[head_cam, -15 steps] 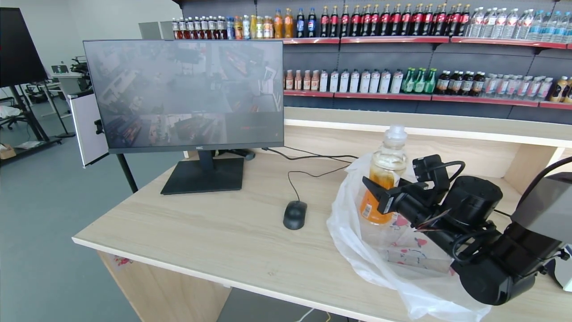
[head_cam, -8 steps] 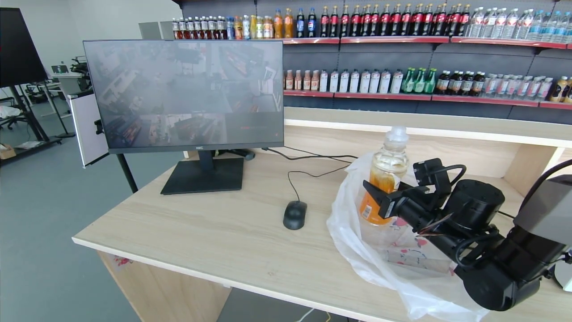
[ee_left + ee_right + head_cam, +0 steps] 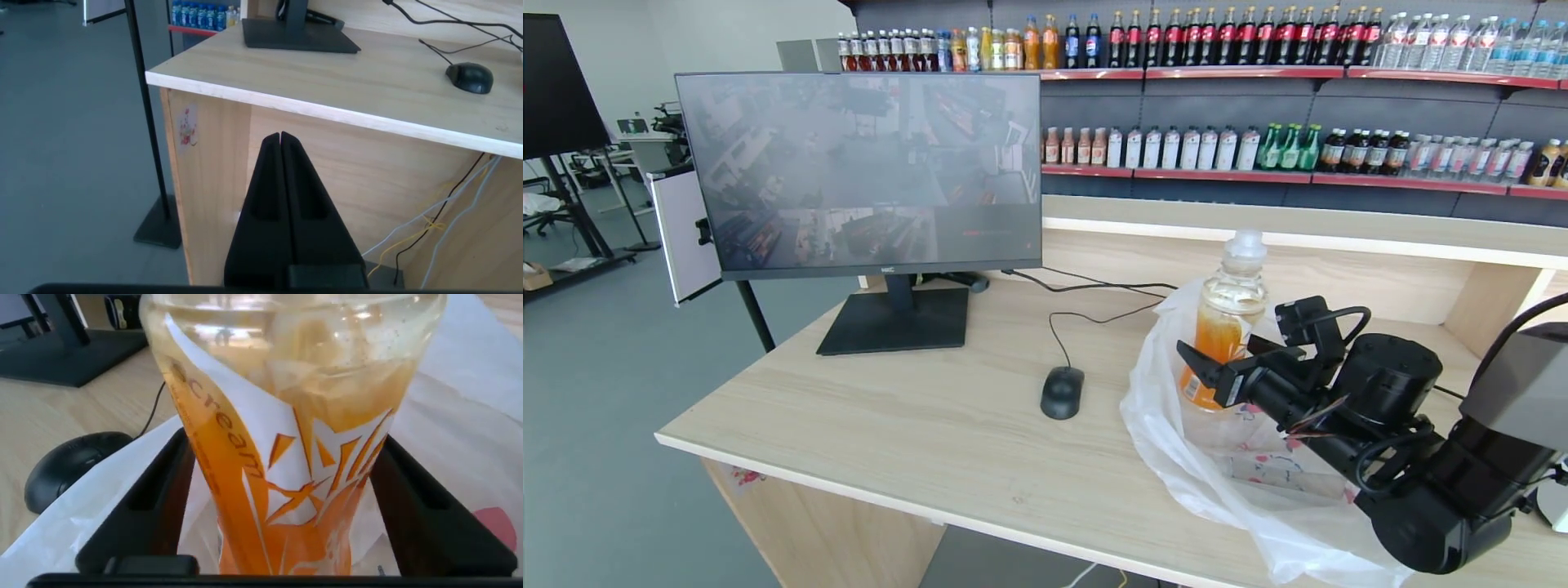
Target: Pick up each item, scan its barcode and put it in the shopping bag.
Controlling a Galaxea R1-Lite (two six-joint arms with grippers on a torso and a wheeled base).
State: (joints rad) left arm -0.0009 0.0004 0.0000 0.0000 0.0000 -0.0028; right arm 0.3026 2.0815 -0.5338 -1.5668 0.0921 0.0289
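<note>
Bottle [image 3: 1230, 314] upright in bag [image 3: 1160, 425], mouse [image 3: 1062, 392] left of bag, monitor [image 3: 858, 171] behind mouse

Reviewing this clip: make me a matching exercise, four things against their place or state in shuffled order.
1 bottle
2 mouse
3 left tool
4 shopping bag

A shut, empty
B between right tool's open fingers
C black, on table, left of shopping bag
D white plastic, open

Pairs: 1-B, 2-C, 3-A, 4-D
</note>
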